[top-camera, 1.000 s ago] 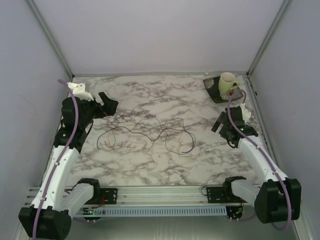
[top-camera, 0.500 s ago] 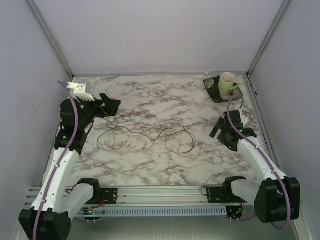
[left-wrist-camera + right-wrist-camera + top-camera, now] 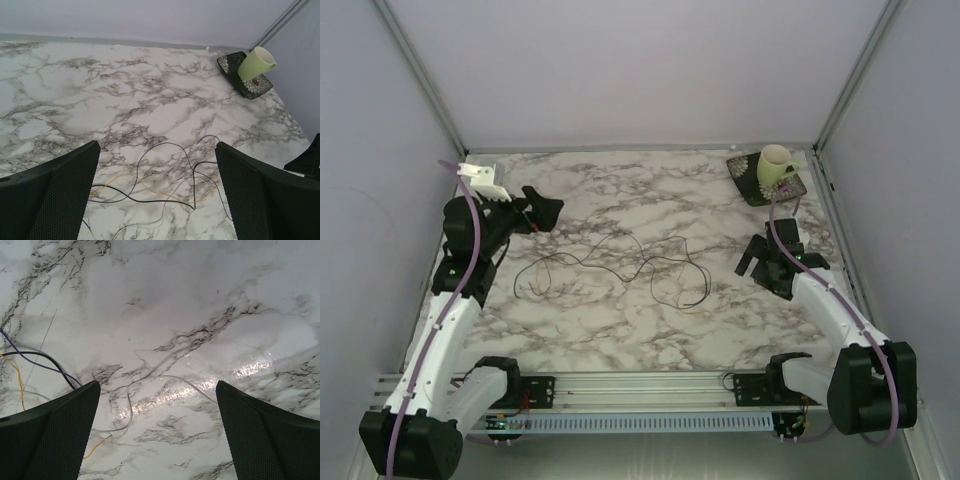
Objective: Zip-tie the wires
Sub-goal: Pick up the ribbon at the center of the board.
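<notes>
The wires [image 3: 620,265] are several hair-thin dark, purple, yellow and clear strands lying in loose loops on the marble table, between the two arms. In the left wrist view they [image 3: 165,185] curl on the table between and beyond my fingers. In the right wrist view a clear strand [image 3: 150,395] and dark and yellow ends [image 3: 35,365] lie at the left. My left gripper [image 3: 542,212] is open and empty, above the table left of the wires. My right gripper [image 3: 752,260] is open and empty, right of the wires. No zip tie is visible.
A pale green mug [image 3: 775,165] stands on a dark patterned plate [image 3: 750,185] at the back right corner, also in the left wrist view [image 3: 256,62]. Grey walls enclose the table [image 3: 620,180] on three sides. An aluminium rail [image 3: 640,385] runs along the near edge.
My right gripper has moved left and slightly nearer, toward the wires. My left gripper has shifted a little to the right. The wires have not moved.
</notes>
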{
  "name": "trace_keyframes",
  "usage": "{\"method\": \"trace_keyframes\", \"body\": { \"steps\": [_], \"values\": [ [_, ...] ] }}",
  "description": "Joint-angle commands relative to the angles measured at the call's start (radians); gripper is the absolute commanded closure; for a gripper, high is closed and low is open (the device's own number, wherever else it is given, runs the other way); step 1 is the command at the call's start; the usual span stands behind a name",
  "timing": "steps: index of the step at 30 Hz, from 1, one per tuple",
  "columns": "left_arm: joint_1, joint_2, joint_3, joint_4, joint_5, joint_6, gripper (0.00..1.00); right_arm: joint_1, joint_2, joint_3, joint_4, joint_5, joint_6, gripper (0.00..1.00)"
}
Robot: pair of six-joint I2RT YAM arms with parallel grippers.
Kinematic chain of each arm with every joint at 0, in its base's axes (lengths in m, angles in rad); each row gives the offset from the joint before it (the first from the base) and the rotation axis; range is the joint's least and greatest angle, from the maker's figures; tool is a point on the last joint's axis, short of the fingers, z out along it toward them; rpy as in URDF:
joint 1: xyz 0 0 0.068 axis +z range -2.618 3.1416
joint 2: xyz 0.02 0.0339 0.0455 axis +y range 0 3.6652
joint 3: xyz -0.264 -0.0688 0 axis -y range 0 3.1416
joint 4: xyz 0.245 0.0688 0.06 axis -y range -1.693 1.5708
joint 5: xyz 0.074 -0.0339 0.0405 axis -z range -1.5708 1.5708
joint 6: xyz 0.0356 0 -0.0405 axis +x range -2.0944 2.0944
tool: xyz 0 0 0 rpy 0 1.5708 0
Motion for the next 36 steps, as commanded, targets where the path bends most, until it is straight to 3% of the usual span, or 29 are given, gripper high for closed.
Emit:
{"method": "trace_keyframes", "body": {
  "steps": [1,17,24,36],
  "values": [
    [0.004,0.027,-0.017,0.066,0.014,-0.007,0.00,0.000,0.013,0.059,0.047,-0.040,-0.028,0.03],
    [0.004,0.120,-0.051,0.084,0.007,-0.030,0.04,0.029,0.063,0.073,0.131,-0.049,-0.063,0.03],
    [0.003,0.181,-0.086,0.166,-0.011,-0.043,0.06,0.028,0.080,0.069,0.188,-0.027,-0.095,0.04],
    [0.002,0.348,-0.059,0.243,-0.024,0.002,0.13,0.023,0.264,0.175,0.259,-0.005,-0.125,0.12]
  ]
}}
